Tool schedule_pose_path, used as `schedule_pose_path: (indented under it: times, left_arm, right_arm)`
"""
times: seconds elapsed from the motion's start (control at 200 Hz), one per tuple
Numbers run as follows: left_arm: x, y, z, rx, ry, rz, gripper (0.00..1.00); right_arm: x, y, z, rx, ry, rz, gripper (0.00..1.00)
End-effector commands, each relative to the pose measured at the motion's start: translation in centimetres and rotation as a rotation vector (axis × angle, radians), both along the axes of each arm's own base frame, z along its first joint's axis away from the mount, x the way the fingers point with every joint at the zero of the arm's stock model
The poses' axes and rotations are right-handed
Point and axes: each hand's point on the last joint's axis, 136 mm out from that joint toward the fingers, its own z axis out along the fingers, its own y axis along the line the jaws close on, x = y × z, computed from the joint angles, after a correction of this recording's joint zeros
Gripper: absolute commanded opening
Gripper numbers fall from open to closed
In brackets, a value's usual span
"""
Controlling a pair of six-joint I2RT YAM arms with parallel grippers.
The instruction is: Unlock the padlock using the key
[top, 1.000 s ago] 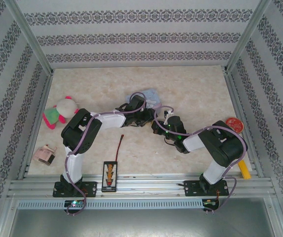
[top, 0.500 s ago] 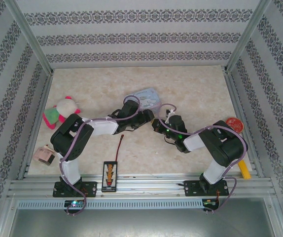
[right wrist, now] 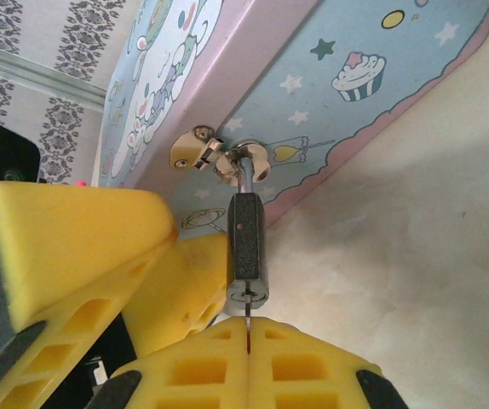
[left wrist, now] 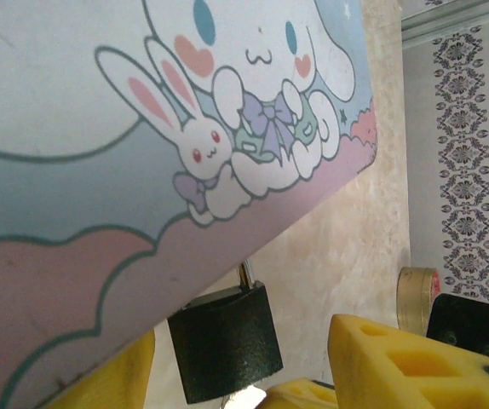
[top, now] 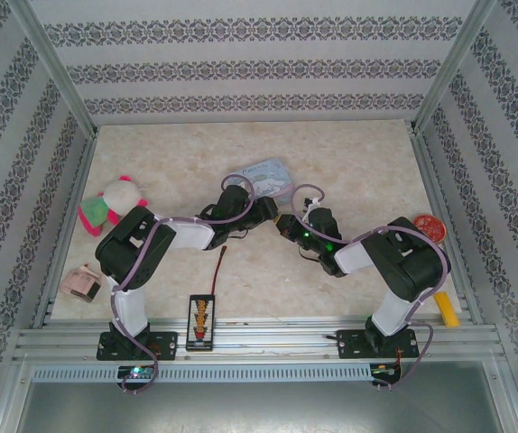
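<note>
Two robot arms are counted at the near edge of the surface [top: 358, 158]: one left arm [top: 182, 236] and one right arm [top: 358, 257]. One padlock [right wrist: 248, 247] is counted, and one key [right wrist: 248, 328], of which a thin blade is seen at the padlock's lower end. One pale blue tin [top: 272, 173] is counted, with one metal hasp [right wrist: 195, 146] on its side. One plush toy [top: 115, 200] is counted, one small pink box [top: 82, 281], one black board [top: 201, 320] with orange markings, one red wire [top: 221, 266], one red round object [top: 429, 227] and one yellow object [top: 447, 311].
</note>
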Motion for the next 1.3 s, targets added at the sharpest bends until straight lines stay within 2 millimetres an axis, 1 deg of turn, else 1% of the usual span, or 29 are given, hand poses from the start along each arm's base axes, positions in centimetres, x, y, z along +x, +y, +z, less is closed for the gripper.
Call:
schedule_pose_path:
  times: [0.0, 0.105, 0.215, 0.4, 0.48, 0.585, 0.82, 0.894, 1.009, 1.094, 1.294]
  left_arm:
    - [0.9, 0.7, -0.4, -0.001, -0.025, 0.032, 0.55]
    - [0.9, 1.0, -1.2, 0.003, 0.005, 0.045, 0.55]
    - [1.0, 0.7, -1.7, -0.015, 0.02, 0.046, 0.56]
    - [1.7, 0.0, -1.4, -0.055, 0.017, 0.04, 0.54]
    - [1.8, -0.1, -1.4, -0.056, 0.014, 0.04, 0.5]
    - [1.8, -0.1, -1.3, -0.059, 0.011, 0.041, 0.47]
    - [2.1, -0.6, -1.4, -0.094, 0.014, 0.034, 0.46]
    - [2.1, -0.7, -1.5, -0.098, 0.012, 0.031, 0.45]
    - [2.1, -0.7, -1.3, -0.099, 0.007, 0.031, 0.37]
    - [2.1, -0.7, -1.2, -0.098, 0.002, 0.029, 0.29]
    - [1.8, -0.7, -1.4, -0.093, 0.007, 0.017, 0.17]
  right_arm:
    - [1.1, 0.4, 1.7, 0.056, -0.04, 0.0, 0.0]
    - [1.2, 0.5, 1.7, 0.061, -0.039, 0.0, 0.0]
    - [1.3, 0.6, 1.7, 0.066, -0.04, 0.002, 0.0]
    - [1.5, 0.8, 1.6, 0.072, -0.036, 0.002, 0.0]
    - [1.5, 0.9, 1.5, 0.077, -0.035, 0.002, 0.0]
    - [1.5, 0.9, 1.5, 0.083, -0.032, 0.0, 0.0]
    - [1.7, 1.2, 1.6, 0.113, -0.026, 0.002, 0.0]
    - [1.8, 1.3, 1.6, 0.124, -0.026, 0.002, 0.0]
    - [1.9, 1.4, 1.4, 0.131, -0.021, -0.001, 0.0]
    - [2.0, 1.3, 1.3, 0.135, -0.017, -0.007, 0.0]
    - [2.0, 1.0, 0.8, 0.141, -0.006, -0.022, 0.02]
